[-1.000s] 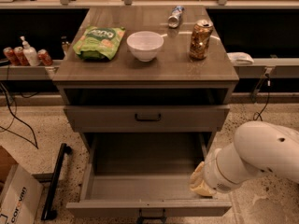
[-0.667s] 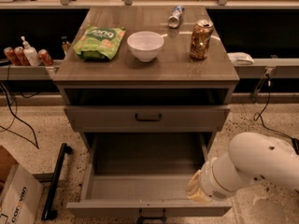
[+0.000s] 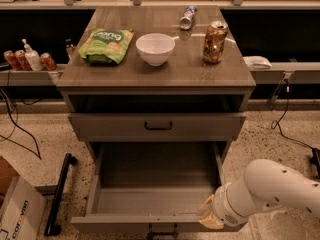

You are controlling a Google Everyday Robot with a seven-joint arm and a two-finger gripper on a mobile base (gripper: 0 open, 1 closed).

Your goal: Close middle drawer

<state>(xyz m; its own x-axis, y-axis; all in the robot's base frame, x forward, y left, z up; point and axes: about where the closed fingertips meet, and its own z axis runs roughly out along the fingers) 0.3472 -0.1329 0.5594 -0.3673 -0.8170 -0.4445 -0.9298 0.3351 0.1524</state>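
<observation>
The middle drawer point(image 3: 155, 194) is pulled far out of the grey-brown cabinet, and its inside is bare. Its flat front point(image 3: 125, 223) lies at the bottom edge of the view with a small dark pull handle point(image 3: 161, 229). My gripper point(image 3: 206, 217), at the end of the white arm point(image 3: 270, 191), is at the drawer's front right corner, against the front panel's right end. The upper drawer point(image 3: 158, 126) above it is nearly shut, with a dark gap over it. The lowest drawer is hidden under the open one.
On the cabinet top point(image 3: 125, 74) stand a green snack bag point(image 3: 106, 45), a white bowl point(image 3: 155, 48), an upright can point(image 3: 215, 42) and a lying can point(image 3: 188, 17). A cardboard box point(image 3: 17, 209) and a black bar point(image 3: 59, 194) are on the floor at left. Bottles point(image 3: 27, 59) stand on the left shelf.
My arm and gripper have moved from the drawer's right side toward its front right corner. The drawer has not visibly moved.
</observation>
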